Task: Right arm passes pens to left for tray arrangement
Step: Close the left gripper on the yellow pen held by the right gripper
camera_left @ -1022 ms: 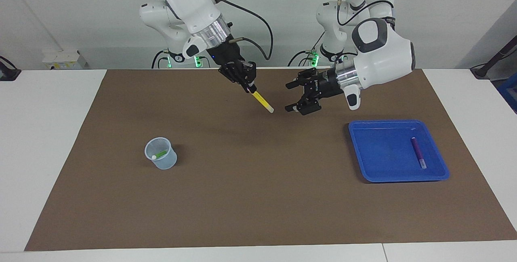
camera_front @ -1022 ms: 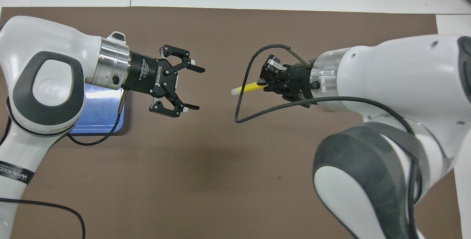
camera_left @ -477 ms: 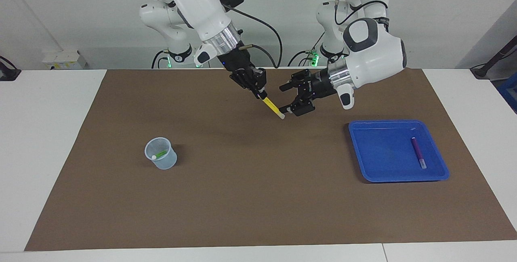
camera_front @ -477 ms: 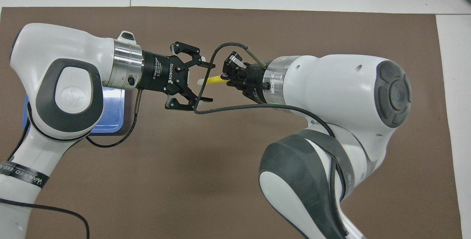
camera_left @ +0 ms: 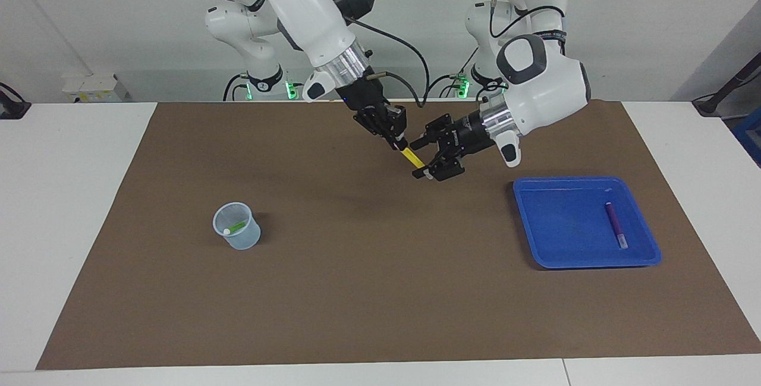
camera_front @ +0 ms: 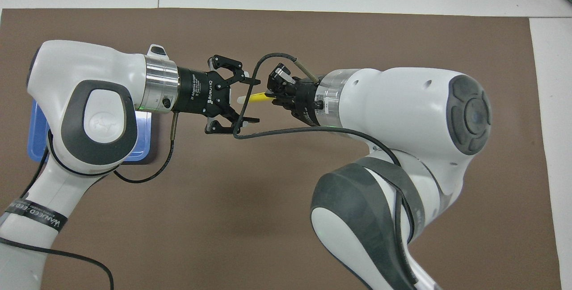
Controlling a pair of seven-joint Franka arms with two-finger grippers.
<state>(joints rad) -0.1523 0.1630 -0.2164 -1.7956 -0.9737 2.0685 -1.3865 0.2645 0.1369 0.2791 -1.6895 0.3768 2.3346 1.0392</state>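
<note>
Right claw point(camera_left: 395, 136) shut on yellow pen point(camera_left: 411, 159), up over brown mat point(camera_left: 357, 291) mid tabletop point(camera_left: 71, 195). Left claw point(camera_left: 423, 157) w/ fingers spread round pen's whitish tip, not closed. Purple pen point(camera_left: 615, 225) lies in blue tray point(camera_left: 556, 255) at left arm's end. Green pen point(camera_left: 238, 226) in pale cup point(camera_left: 250, 242) at right arm's end.

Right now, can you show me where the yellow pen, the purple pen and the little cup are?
yellow pen point(camera_left: 411, 157), facing view, middle of its yellow barrel.
purple pen point(camera_left: 615, 223), facing view, middle of its barrel, lying in the blue tray.
little cup point(camera_left: 242, 241), facing view, its outer wall.
</note>
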